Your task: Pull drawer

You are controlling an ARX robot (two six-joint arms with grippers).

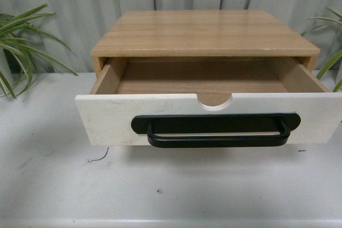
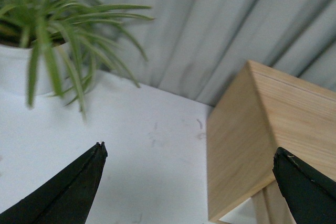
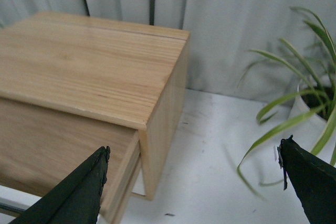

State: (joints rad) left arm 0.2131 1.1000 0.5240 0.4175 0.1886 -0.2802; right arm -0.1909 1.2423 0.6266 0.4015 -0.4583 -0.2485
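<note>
The drawer (image 1: 112,118) stands pulled out of the wooden cabinet (image 1: 203,33) in the front view. Its white front carries a wide black bar handle (image 1: 216,131) and a half-round notch (image 1: 215,100) in the top edge; its wooden inside holds nothing. Neither arm shows in the front view. My left gripper (image 2: 189,153) is open beside the cabinet's side wall (image 2: 239,145), nothing between its fingers. My right gripper (image 3: 193,150) is open over the table by the cabinet's other corner (image 3: 157,124); the drawer's side (image 3: 58,145) shows below the cabinet top.
A potted plant (image 1: 21,41) stands left of the cabinet and another plant (image 1: 331,52) to its right, both on the white table (image 1: 171,185). A grey curtain (image 1: 69,4) hangs behind. The left plant's white pot (image 2: 16,66) is near the left gripper.
</note>
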